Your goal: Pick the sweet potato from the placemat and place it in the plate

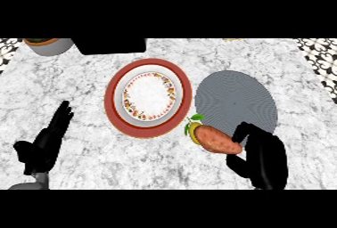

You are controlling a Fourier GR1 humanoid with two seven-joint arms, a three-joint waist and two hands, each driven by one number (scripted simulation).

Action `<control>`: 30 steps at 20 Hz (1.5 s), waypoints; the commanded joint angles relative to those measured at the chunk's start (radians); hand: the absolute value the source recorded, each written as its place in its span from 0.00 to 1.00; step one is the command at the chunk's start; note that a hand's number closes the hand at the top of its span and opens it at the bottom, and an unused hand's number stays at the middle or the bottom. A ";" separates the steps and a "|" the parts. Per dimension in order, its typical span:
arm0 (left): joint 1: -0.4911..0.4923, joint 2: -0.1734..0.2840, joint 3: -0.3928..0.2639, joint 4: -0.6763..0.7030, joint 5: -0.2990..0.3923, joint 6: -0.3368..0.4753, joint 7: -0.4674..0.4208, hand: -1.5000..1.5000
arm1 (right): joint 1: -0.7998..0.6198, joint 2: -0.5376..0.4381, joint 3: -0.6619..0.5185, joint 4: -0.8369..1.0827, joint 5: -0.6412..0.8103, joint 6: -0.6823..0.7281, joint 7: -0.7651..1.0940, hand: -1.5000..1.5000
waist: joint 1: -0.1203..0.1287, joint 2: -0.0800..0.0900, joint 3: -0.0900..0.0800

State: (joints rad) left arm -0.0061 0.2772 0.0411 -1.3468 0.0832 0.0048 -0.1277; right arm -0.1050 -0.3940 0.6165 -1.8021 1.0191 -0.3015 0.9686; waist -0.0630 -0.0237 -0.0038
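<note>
Sweet potato (pixel 217 140) touches lemon (pixel 193 132), beside plate (pixel 148 95).

Left hand (pixel 43 142) lower left, fingers straight and up, right hand (pixel 260 158) lower right, fingers curled

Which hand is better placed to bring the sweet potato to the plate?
The right hand: it is curled beside the sweet potato, just right of the plate. The left hand rests open, far left.

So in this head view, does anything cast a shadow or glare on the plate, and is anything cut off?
Head view: no shadow or glare on the plate, lighting flat; right hand covers the sweet potato's end; a dark object and bowl are cropped at the top.
</note>
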 commanded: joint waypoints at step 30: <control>-0.078 -0.051 -0.013 0.014 -0.057 -0.037 0.013 0.50 | -0.702 0.394 -0.054 0.410 0.052 0.083 0.170 1.00 | 0.088 0.028 0.003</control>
State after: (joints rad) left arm -0.0722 0.2346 0.0270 -1.3526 0.0380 -0.0378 -0.1110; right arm -0.6957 -0.0075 0.5433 -1.5439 1.1407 -0.0930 1.0413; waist 0.0244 0.0045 -0.0004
